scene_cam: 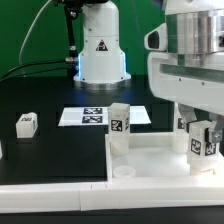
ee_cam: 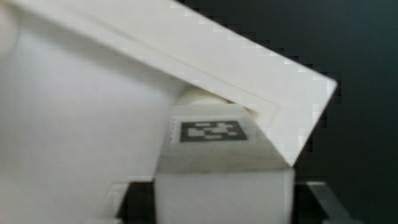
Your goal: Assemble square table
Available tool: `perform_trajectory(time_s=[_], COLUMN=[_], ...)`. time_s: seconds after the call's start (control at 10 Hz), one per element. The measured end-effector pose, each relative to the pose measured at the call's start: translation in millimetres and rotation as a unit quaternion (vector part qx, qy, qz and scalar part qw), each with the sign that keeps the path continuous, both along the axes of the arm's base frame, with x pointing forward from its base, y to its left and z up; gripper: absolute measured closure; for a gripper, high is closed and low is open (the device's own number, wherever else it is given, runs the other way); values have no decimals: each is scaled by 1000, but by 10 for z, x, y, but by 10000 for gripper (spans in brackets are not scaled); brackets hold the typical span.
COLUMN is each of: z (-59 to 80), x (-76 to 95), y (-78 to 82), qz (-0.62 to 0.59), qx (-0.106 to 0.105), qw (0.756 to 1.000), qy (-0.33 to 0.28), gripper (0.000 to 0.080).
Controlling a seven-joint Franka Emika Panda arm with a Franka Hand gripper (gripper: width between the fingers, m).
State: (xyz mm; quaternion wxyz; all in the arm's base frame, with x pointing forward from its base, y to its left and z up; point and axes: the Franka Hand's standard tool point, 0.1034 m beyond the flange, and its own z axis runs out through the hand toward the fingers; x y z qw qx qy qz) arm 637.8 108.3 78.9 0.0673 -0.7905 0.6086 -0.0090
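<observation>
Now hand clasps leg (tagged).

no words or numbers can be read; the one sign is a triangular warning sticker on the white robot base, its symbol too small to tell. black-and-white square tags stand on the marker board, the lone leg at the exterior view's left, the middle leg and the held leg, its tag plain in the wrist view.
</observation>
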Motion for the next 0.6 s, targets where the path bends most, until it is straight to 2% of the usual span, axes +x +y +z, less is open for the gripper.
perform_trajectory(time_s=[0.1,0.2,0.3,0.4,0.5,0.6], z=[-2,-2,-8,-10,-13,-24], x=[-1,-1,-3,-3,10,18], y=[-10,-10,-9,13,15,34], qz=[-29,-30,-6,48,163,256], qx=[10,9,6,-1,-12,-19], qw=[1000,1000,1000,999,986,966], qy=[3,3,1,-6,-19,-25], gripper=[515,515,424,424,252,252])
